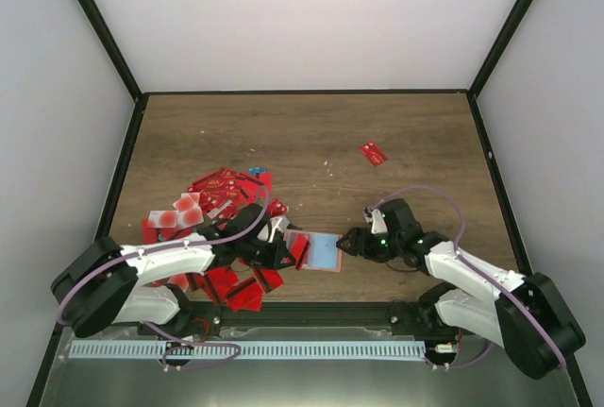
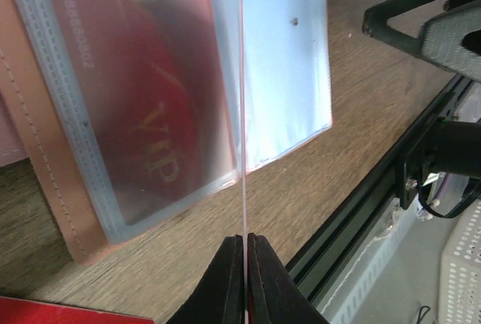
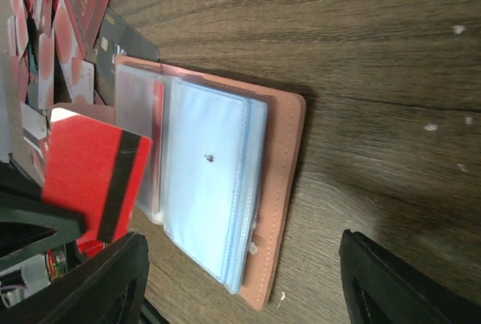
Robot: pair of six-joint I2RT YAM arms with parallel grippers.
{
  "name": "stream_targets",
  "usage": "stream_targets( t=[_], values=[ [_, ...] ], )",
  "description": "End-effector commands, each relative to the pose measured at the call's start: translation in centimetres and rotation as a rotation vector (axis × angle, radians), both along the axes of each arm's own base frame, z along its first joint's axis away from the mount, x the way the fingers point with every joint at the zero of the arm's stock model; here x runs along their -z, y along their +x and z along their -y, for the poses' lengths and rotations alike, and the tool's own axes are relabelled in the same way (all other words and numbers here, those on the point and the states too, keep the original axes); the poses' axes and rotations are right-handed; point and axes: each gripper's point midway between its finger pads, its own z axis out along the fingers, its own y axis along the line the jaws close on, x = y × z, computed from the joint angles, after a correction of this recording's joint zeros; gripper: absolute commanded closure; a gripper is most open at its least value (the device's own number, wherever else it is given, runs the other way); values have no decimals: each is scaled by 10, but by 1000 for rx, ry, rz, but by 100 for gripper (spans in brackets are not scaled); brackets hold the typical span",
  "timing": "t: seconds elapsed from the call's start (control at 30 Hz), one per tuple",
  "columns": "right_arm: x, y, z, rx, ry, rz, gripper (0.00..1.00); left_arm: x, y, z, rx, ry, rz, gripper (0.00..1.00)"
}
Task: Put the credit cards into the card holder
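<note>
An open card holder (image 1: pixel 324 252) lies flat on the wooden counter (image 1: pixel 311 133), its salmon-tan cover down and its clear, pale blue sleeves (image 3: pixel 207 189) facing up, between the two robot arms. The left hand (image 2: pixel 246 260), reaching in from the holder's left side, is closed on a red card (image 2: pixel 242 113), which it pinches by one end between its black fingers (image 2: pixel 222 286). In the left wrist view the card shows only as a thin edge standing above the sleeves. In the right wrist view the same card shows a red face with a black stripe and overlaps the holder's left edge; whether it touches the plastic cannot be told. One sleeve of the holder already has a red card marked VIP (image 2: pixel 154 143) inside it, seen through the plastic. The right hand (image 1: pixel 346 243) sits at the holder's right edge with its jaws spread wide and nothing between them; the holder lies just ahead of its fingertips, and contact with the cover cannot be made out. A loose heap of cards (image 1: pixel 222 199), mostly red with a few pale and dark ones, lies spread to the left of the holder, partly under the left arm. A single stray card (image 1: pixel 374 153), also red, lies well apart from the holder, beyond it and a little to its right.
</note>
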Motion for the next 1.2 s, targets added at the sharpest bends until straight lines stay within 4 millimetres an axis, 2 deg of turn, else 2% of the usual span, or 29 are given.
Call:
stream_targets(
  t=[0.0, 0.4, 1.17],
  values=[
    [-5, 0, -9, -48, 67, 11, 29, 1, 6, 7, 20, -10, 48, 96],
    [6, -4, -14, -74, 90, -22, 33, 19, 5, 13, 45, -10, 19, 96],
    [21, -10, -24, -107, 151, -85, 41, 30, 11, 22, -10, -35, -14, 96]
  ],
)
